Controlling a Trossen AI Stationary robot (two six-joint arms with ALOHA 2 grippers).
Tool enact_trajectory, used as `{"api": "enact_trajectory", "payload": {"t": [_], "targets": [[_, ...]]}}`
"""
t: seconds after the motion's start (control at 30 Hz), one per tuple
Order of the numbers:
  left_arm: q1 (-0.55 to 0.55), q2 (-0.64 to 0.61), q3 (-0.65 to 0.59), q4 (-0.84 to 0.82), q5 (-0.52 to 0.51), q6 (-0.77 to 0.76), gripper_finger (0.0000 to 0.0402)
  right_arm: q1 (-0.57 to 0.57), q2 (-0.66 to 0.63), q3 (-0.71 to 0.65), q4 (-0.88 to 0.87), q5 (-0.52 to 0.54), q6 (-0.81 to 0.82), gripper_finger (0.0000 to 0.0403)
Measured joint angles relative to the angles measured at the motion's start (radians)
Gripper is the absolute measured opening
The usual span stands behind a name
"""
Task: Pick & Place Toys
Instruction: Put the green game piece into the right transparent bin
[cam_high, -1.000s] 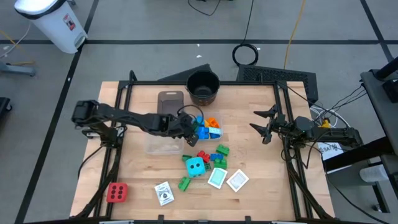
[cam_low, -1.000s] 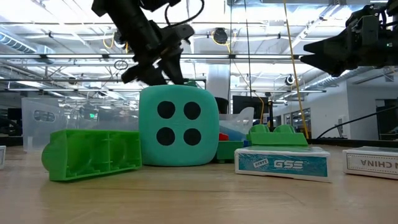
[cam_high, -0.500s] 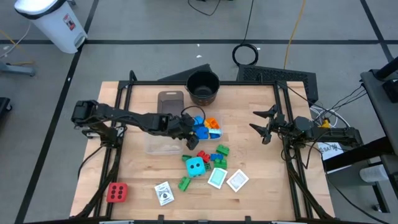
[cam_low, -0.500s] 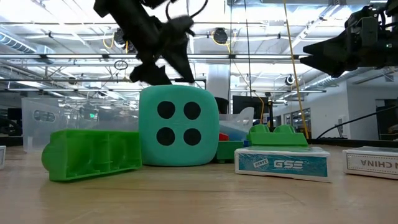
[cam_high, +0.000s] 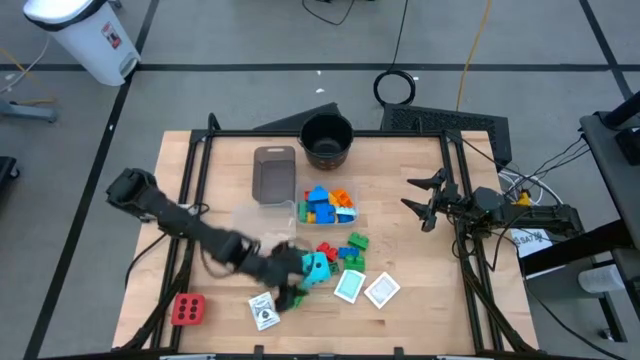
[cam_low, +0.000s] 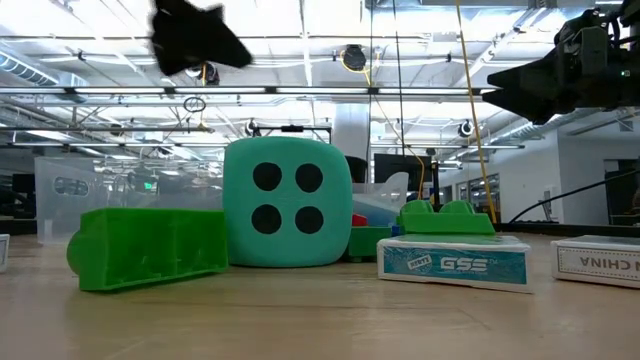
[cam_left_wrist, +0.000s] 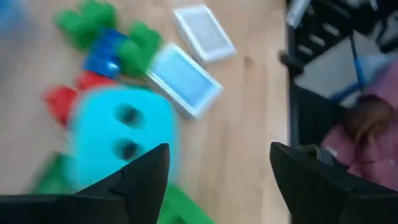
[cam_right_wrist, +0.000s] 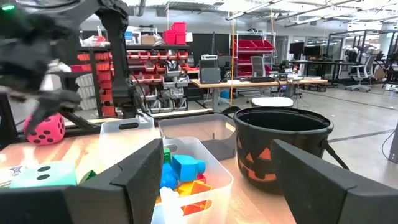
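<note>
My left gripper hangs open just left of the cyan dotted cube, near the table's front. In its wrist view the cube shows ahead of the open fingers, which hold nothing. A green block lies by the cube, with red, green and blue blocks beyond it. Three cards lie flat near the front. The red dotted cube rests at the front left. My right gripper waits open at the table's right side.
A clear tub holding blue and orange blocks stands mid-table, another clear tub stands left of it, and a grey tub stands behind. A black round pot sits at the far edge. Bare wood lies at the near right.
My left gripper has swung from above the tub of blocks toward the table's near edge, ending beside the cyan cube. The move is fast, and the arm shows blurred. The toys on the table have kept their places.
</note>
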Motion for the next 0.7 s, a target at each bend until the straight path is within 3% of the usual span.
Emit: {"api": "enact_trajectory", "payload": {"t": [0.13, 0.27, 0.53, 0.7], "targets": [[-0.099, 0.057, 0.0, 0.031, -0.121, -0.006, 0.0266, 0.0, 0.0, 0.0, 0.0, 0.0, 0.0, 0.0267], [-0.151, 0.134, -0.001, 0.07, -0.145, 0.028, 0.0256, 0.0, 0.001, 0.0, 0.001, 0.0, 0.0, 0.0268], [-0.181, 0.279, 0.0, 0.145, -0.087, 0.049, 0.0237, 0.0, 0.0, 0.0, 0.0, 0.0, 0.0, 0.0267], [-0.162, 0.31, 0.0, 0.089, -0.005, -0.068, 0.0221, 0.0, 0.0, 0.0, 0.0, 0.0, 0.0, 0.0268]]}}
